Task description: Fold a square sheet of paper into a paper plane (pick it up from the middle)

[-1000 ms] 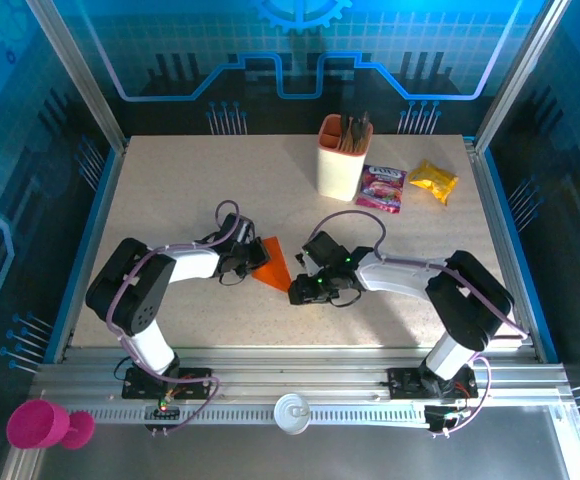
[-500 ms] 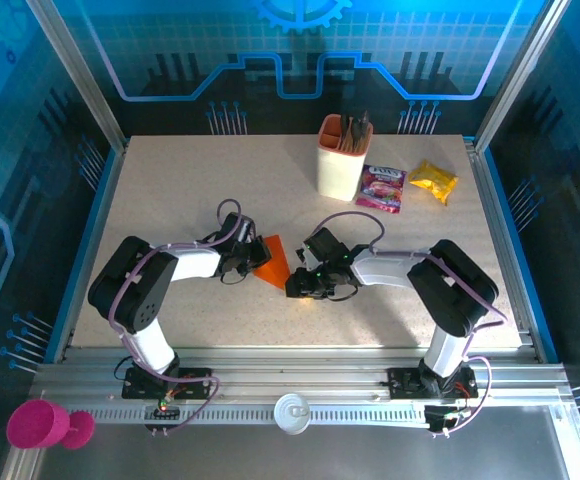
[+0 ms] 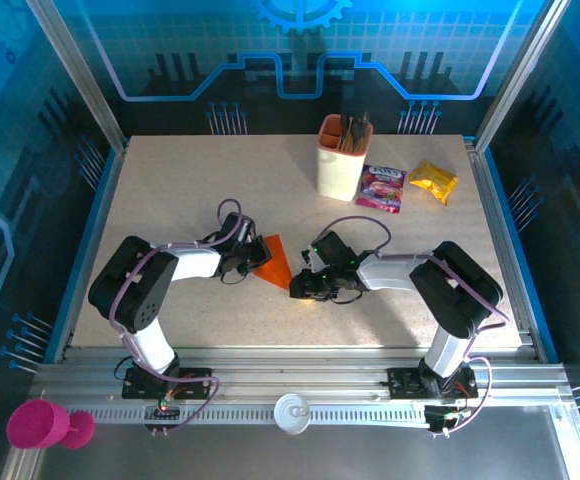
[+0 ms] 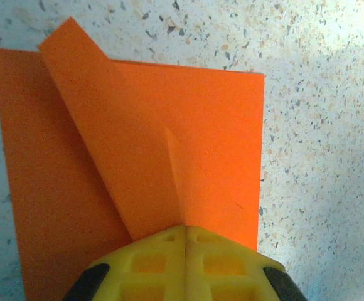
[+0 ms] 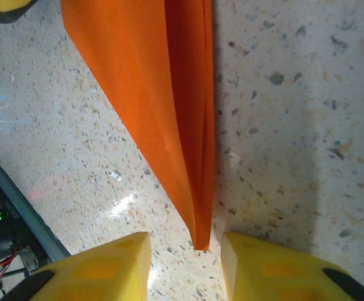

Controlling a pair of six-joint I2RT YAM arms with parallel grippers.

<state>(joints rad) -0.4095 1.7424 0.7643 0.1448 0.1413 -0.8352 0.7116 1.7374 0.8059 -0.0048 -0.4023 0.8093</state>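
The thin, bright orange paper [image 3: 272, 262], creased into a pointed wedge, lies flat on the speckled tabletop [image 3: 170, 180], about mid-table between the arms. The left gripper [image 3: 247, 263] looks pinched shut on its wide end. The right gripper [image 3: 299, 290] stands narrowly parted, with the paper's tip between its yellow fingers [image 5: 100, 266] and untouched. I'd say it should close squarely on that tip and not drag the crease. The peach plastic cup [image 3: 338, 160], purple snack packet [image 3: 382, 187] and crinkly yellow packet [image 3: 433, 181] sit well apart at the back, no hindrance.
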